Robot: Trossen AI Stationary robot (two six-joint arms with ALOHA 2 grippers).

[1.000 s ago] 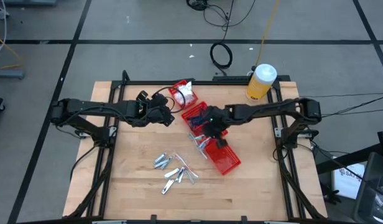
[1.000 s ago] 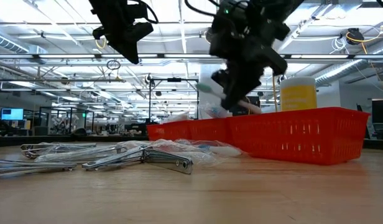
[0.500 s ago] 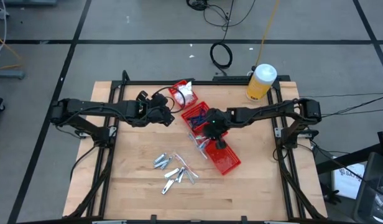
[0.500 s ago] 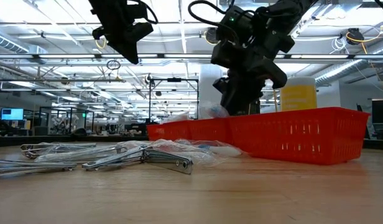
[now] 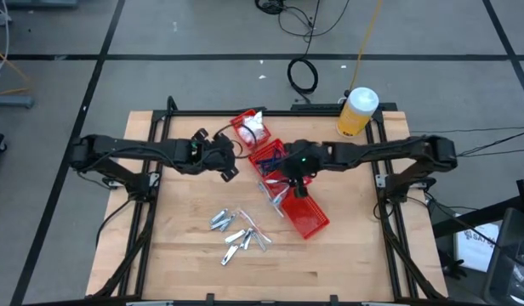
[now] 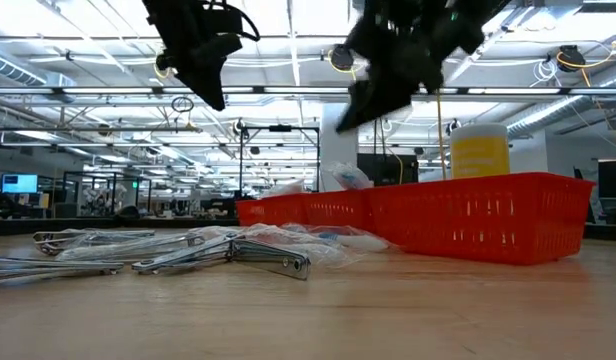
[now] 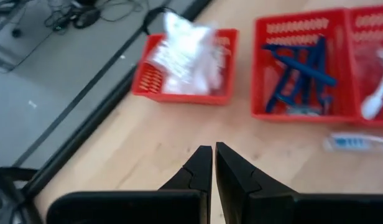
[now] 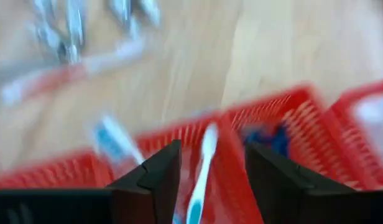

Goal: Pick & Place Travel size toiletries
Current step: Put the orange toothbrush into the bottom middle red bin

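Four red bins stand at the table's far middle. One [image 5: 252,129] holds white packets [image 7: 186,55], one [image 5: 266,156] holds dark blue pieces [image 7: 300,65], and the other two lie nearer. My right gripper [image 8: 207,165] hovers open over the bins, and a white-and-blue stick [image 8: 201,171] lies in a bin below its fingers. My left gripper [image 7: 213,158] is shut on nothing, above the table left of the bins. Silvery pieces [image 5: 219,221] and clear-wrapped sticks [image 5: 247,223] lie on the wood nearer the front.
A tall yellow bottle with a white cap [image 5: 357,112] stands at the table's far right corner. Another wrapped stick [image 7: 359,142] lies on the wood beside the bins. Bare wood runs along the near edge [image 5: 330,272].
My right gripper has opened and let go of the stick it carried, which now lies in a bin. It has then risen well above the bins.
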